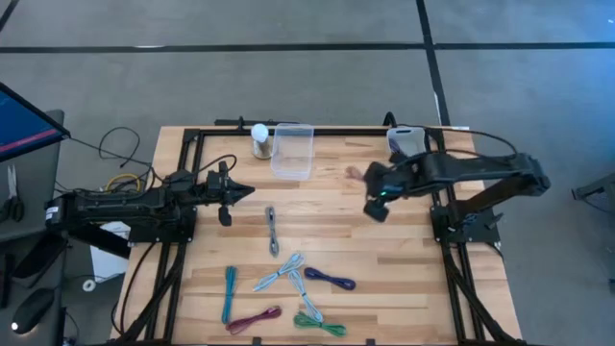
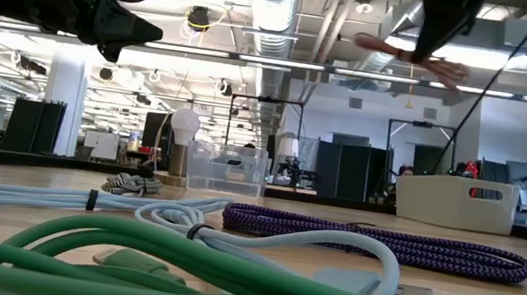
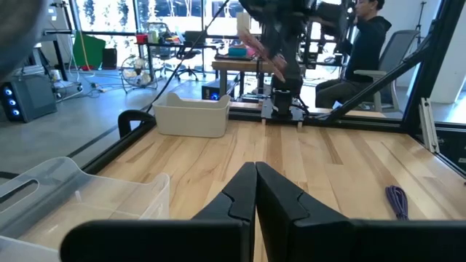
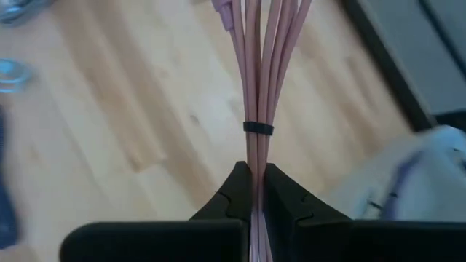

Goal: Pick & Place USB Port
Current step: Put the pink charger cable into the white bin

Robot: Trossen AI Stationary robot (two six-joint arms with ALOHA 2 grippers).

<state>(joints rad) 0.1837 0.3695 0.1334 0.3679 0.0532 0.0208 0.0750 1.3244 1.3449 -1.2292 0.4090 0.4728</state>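
Note:
The pink USB cable (image 4: 256,80) is a bundle of several strands bound by a black tie (image 4: 258,128). My right gripper (image 4: 255,173) is shut on it, above the table right of the clear container (image 1: 292,151). The low view shows the right gripper (image 2: 441,28) high up, with the pink cable (image 2: 401,51) off the table. In the high view the pink cable (image 1: 355,173) shows beside the right gripper (image 1: 374,199). My left gripper (image 1: 233,192) waits shut over the table's left part, holding nothing. My right gripper pinches the pink cable bundle between its two fingers (image 4: 234,191), just behind the black tie (image 4: 258,128), with several strands in the hold. The strands run along the fingers and fan out beyond them. The cable is lifted clear of the table.
Several coiled cables lie on the near half of the table: grey (image 1: 272,231), light blue (image 1: 279,274), teal (image 1: 229,293), purple (image 1: 332,281), magenta (image 1: 255,320), green (image 1: 319,323). A light bulb (image 1: 259,139) and a white bin (image 1: 407,140) stand at the far edge.

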